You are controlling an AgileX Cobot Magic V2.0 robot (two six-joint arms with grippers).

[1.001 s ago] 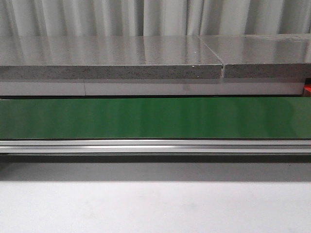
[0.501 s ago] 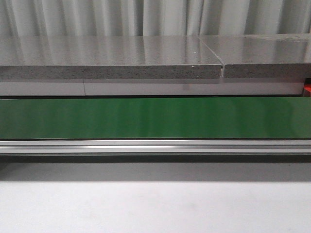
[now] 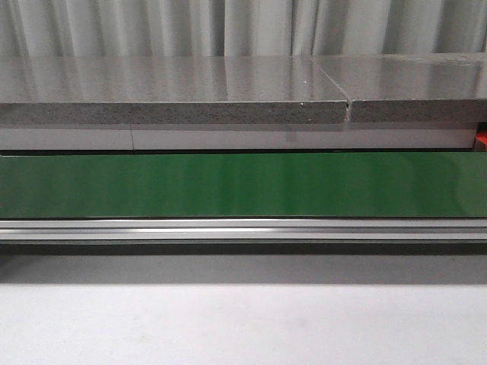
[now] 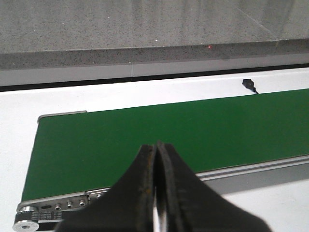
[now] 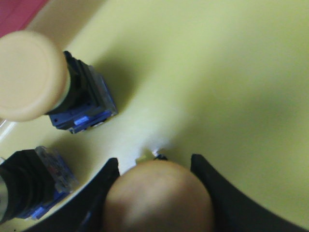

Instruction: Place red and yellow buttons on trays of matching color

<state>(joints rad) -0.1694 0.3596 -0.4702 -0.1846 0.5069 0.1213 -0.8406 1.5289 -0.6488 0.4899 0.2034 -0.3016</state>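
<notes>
Right wrist view: a yellow button (image 5: 157, 195) sits with its domed cap between the two dark fingers (image 5: 212, 186) of the right gripper (image 5: 155, 193), low over the yellow tray (image 5: 231, 82).
Step in hand: judged to be setting this button down on the matching tray; doing it well means lowering until the base rests on the tray, then spreading the fingers evenly so the cap does not roll or tip.
Button to claw: the cap fills the gap between the fingers, and both appear to touch it, so the claw looks to be pinching it.
Neighbours: two more buttons (image 5: 34, 77) with yellow caps and dark blue bodies stand upright nearby; the release should stay apart from them.
Red tray (image 5: 17, 12): only a corner shows.
Left gripper (image 4: 157, 193): pressed together, holding nothing, above the green belt (image 4: 193, 130).
Front view: shows neither arm.
</notes>
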